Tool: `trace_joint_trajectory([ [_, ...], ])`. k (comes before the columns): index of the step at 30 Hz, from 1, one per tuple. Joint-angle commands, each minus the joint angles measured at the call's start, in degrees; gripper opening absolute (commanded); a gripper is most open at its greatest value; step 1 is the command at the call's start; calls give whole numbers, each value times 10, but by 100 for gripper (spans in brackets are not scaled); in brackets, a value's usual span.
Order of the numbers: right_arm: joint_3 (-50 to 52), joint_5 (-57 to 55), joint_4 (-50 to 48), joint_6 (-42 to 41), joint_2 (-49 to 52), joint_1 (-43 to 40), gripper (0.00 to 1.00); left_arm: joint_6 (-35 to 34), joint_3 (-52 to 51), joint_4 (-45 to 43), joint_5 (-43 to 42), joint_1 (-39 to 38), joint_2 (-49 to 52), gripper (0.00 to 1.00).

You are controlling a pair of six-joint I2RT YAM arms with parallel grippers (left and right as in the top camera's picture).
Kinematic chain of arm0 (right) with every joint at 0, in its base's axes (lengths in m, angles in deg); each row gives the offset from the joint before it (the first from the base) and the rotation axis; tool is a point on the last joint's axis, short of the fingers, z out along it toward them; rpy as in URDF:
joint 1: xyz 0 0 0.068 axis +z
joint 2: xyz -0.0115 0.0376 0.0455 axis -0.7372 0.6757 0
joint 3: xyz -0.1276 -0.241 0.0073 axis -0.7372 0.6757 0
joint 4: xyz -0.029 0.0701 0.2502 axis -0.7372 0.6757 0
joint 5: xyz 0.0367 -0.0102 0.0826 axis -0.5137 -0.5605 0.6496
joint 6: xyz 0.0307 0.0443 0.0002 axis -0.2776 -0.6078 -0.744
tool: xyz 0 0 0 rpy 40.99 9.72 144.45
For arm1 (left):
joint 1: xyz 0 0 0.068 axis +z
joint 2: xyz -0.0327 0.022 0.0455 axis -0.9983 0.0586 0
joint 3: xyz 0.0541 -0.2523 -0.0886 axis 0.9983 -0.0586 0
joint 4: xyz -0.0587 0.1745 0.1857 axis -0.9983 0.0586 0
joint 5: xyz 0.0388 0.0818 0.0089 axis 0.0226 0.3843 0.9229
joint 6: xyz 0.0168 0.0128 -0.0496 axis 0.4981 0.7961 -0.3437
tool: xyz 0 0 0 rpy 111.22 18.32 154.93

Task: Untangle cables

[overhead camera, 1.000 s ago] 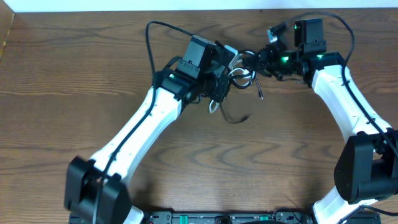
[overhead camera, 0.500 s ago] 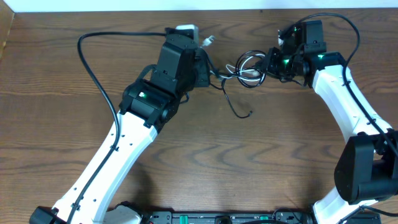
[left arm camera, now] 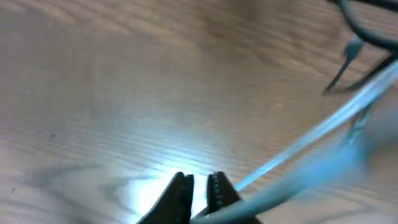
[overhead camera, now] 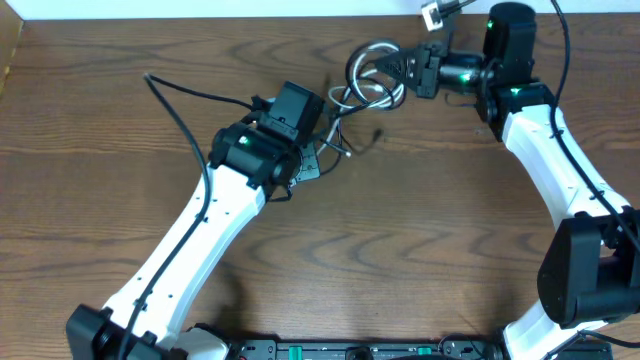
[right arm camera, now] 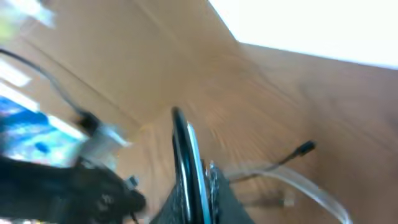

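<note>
The cables [overhead camera: 372, 72] form a tangle of white and black loops near the table's back edge. My right gripper [overhead camera: 414, 70] is shut on that bundle; in the right wrist view a black and white loop [right arm camera: 185, 149] stands up from between its fingers [right arm camera: 214, 186]. A thin black cable end with its plug [overhead camera: 378, 133] trails toward the front. My left gripper [overhead camera: 310, 163] sits just left of the tangle. Its jaws [left arm camera: 199, 183] stand a narrow gap apart with a cable showing across the gap. A blurred white cable [left arm camera: 311, 134] crosses in front of its right finger.
A thick black robot cable [overhead camera: 185, 92] arcs over the table left of the left arm. The white wall edge [overhead camera: 200, 10] borders the table at the back. In the right wrist view a black plug [right arm camera: 305, 148] and a pale cable [right arm camera: 301, 182] hang above the wood.
My left gripper has swung from the back edge toward the front and left. The right gripper has drawn the cable bundle back and slightly left.
</note>
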Motion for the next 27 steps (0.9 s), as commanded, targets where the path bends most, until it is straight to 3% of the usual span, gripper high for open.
trace_joint_trajectory([
  [1, -7, 97, -68, -115, -12, -15, 1, 14, 4, 7, 29, 3, 19, 21],
  [6, -7, 66, -97, -165, -12, -20, 1, 57, 4, 3, 19, 3, 26, 22],
  [9, -7, 43, -67, -164, -12, -20, 1, 131, 16, 2, -23, 3, 20, 22],
  [11, -7, 19, -35, -152, -12, -20, 1, 207, 29, -7, -97, 3, 7, 22],
  [13, -7, -4, -6, -141, -12, -19, 1, 259, 32, -28, -160, 3, -10, 31],
  [16, -7, -31, 26, -132, -12, -19, 1, 322, 32, -57, -234, 3, -32, 53],
  [18, -7, -40, 38, -127, -12, -19, 1, 351, 32, -65, -248, 3, -40, 61],
  [21, -7, -41, 43, -121, -12, -20, 1, 388, 32, -65, -242, 3, -40, 64],
  [24, -7, -45, 49, -118, -12, -20, 1, 380, 32, -74, -171, 3, -38, 78],
  [27, -7, -49, 53, -117, -12, -20, 1, 365, 32, -80, -120, 3, -35, 82],
])
